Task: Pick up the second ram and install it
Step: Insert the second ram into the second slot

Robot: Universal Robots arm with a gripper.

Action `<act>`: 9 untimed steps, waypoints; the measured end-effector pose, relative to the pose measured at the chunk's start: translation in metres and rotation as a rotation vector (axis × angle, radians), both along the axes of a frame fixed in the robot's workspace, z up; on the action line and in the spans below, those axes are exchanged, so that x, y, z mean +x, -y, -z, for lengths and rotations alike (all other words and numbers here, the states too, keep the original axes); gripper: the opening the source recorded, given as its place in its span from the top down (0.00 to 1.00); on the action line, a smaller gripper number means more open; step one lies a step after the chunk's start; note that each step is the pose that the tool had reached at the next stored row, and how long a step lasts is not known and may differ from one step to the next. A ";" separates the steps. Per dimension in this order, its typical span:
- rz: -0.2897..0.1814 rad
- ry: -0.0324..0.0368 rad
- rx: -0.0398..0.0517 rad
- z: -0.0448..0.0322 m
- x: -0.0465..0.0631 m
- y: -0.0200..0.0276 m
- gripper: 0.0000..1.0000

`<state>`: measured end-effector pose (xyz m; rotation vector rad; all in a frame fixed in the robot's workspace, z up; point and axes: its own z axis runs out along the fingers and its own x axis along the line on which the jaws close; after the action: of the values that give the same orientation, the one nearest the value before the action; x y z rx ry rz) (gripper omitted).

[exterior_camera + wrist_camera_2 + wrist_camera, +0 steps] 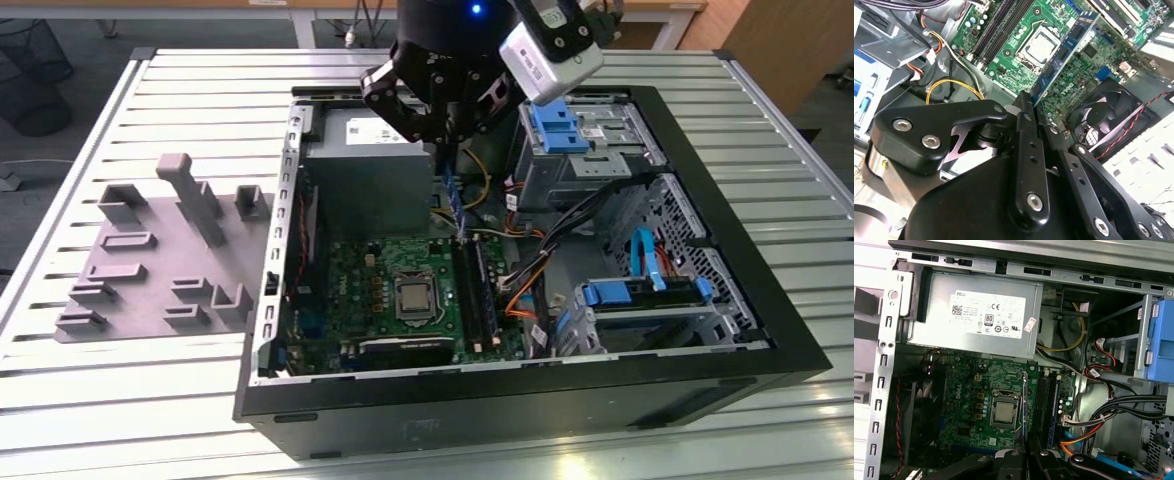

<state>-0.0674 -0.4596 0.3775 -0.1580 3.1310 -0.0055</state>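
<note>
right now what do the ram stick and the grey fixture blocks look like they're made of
The second ram: seemingly rigid circuit board, blue-green in the second wrist view, with small black chips, clamped edge-on by the gripper. The grey fixture blocks: matte, uniform grey, probably moulded or printed plastic.

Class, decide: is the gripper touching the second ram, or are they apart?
Touching. In the second wrist view the gripper is closed on one end of the second ram, which sticks out from between its fingers above the motherboard.
</note>
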 end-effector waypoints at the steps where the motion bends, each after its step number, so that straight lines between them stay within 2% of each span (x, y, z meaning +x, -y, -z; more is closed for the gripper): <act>1: 0.008 0.0000 -0.0001 0.0001 0.000 0.0000 0.86; 9: 0.137 0.0000 -0.0014 0.0015 0.000 0.0000 0.86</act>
<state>-0.0674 -0.4596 0.3760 0.0567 3.1348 -0.0084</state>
